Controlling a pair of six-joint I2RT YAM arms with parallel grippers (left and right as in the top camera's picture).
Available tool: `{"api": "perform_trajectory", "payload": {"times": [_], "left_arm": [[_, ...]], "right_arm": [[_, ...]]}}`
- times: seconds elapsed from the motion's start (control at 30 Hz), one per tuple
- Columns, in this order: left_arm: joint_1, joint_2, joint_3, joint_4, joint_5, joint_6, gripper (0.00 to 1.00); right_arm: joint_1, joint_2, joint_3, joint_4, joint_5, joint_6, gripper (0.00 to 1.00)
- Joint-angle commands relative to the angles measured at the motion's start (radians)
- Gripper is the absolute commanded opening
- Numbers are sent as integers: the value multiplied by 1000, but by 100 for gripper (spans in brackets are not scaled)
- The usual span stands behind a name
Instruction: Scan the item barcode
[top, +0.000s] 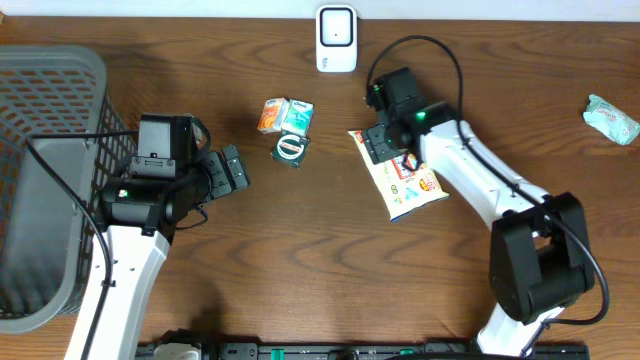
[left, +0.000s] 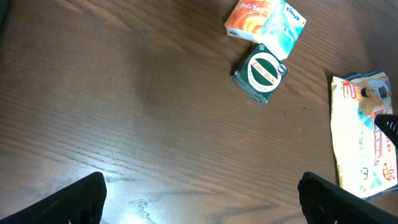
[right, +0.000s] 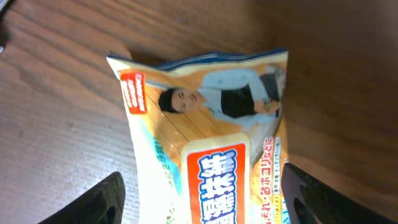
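Right gripper (top: 378, 143), mine, hangs with fingers spread over the printed packet (top: 402, 196), which lies flat on the table (top: 300, 280), apart from the white scanner (top: 337, 38). Left gripper (top: 232, 172) gapes empty. By my reading, grasp, carry and scan all remain.

I read "Zam-Buk" on the round white-and-green label of the green box (left: 264, 71). The pack (right: 205, 124) carries big blue East Asian characters in a red-framed panel and a small red tag, too blurred to read. Print on the orange packet (left: 244, 18) and the teal packet (left: 283, 28) is illegible.
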Motion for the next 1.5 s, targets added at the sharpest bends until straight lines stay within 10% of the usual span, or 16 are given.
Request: {"api": "perform_trajectory", "payload": {"times": [0.0, 0.27, 0.63, 1.07, 1.47], "left_arm": [[6, 2, 9, -2, -13, 3, 98], [6, 2, 9, -3, -13, 3, 98], [6, 2, 9, -2, -13, 3, 97], [6, 2, 9, -3, -13, 3, 98], [6, 2, 9, -3, -13, 3, 98]], "right_arm": [[-24, 31, -48, 3, -104, -30, 80], [-37, 80, -129, 55, -52, -36, 74], [-36, 121, -139, 71, -53, -10, 2], [-36, 13, 14, 138, -166, 130, 1], [-23, -11, 35, 599, -264, 147, 1]]}}
